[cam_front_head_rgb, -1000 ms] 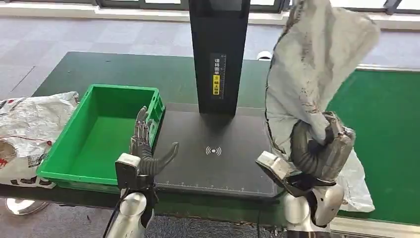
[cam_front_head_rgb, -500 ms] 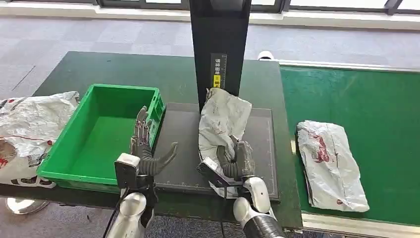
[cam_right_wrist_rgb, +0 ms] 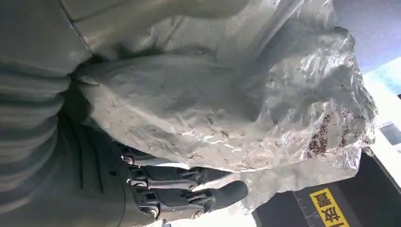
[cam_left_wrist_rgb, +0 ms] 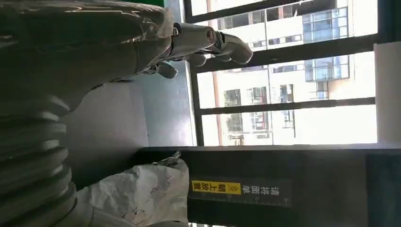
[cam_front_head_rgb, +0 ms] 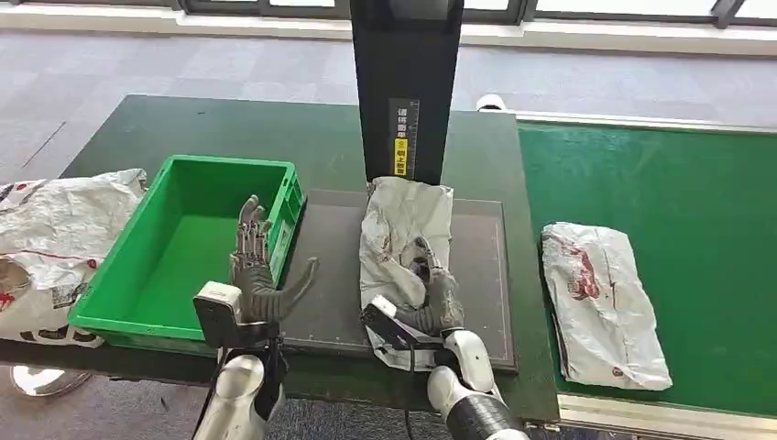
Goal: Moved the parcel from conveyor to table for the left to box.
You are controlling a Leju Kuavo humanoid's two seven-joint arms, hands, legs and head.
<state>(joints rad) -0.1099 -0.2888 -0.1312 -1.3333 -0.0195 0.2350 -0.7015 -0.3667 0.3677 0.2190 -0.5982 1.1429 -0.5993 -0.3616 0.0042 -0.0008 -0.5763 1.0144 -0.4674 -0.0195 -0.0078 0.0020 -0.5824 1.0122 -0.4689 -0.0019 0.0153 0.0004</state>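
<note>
A crumpled grey-white parcel (cam_front_head_rgb: 401, 229) lies on the black scanner plate (cam_front_head_rgb: 481, 275) in front of the black post (cam_front_head_rgb: 404, 92). My right hand (cam_front_head_rgb: 429, 295) grips its near end. In the right wrist view the parcel (cam_right_wrist_rgb: 227, 109) sits between the thumb and the dark fingers (cam_right_wrist_rgb: 189, 194). My left hand (cam_front_head_rgb: 259, 273) is held upright and open with its fingers spread, between the green bin (cam_front_head_rgb: 119, 275) and the plate, holding nothing. The left wrist view shows the left hand's fingers (cam_left_wrist_rgb: 203, 40) apart and the parcel (cam_left_wrist_rgb: 146, 194) beyond them.
A second parcel (cam_front_head_rgb: 600, 302) lies on the green conveyor (cam_front_head_rgb: 705, 202) at the right. A large white sack (cam_front_head_rgb: 55, 238) rests left of the bin. The dark green table (cam_front_head_rgb: 238, 128) stretches behind the bin and the post.
My right hand has swung the parcel from high at the right down onto the black plate, where it now lies flatter. The left hand shifted slightly left.
</note>
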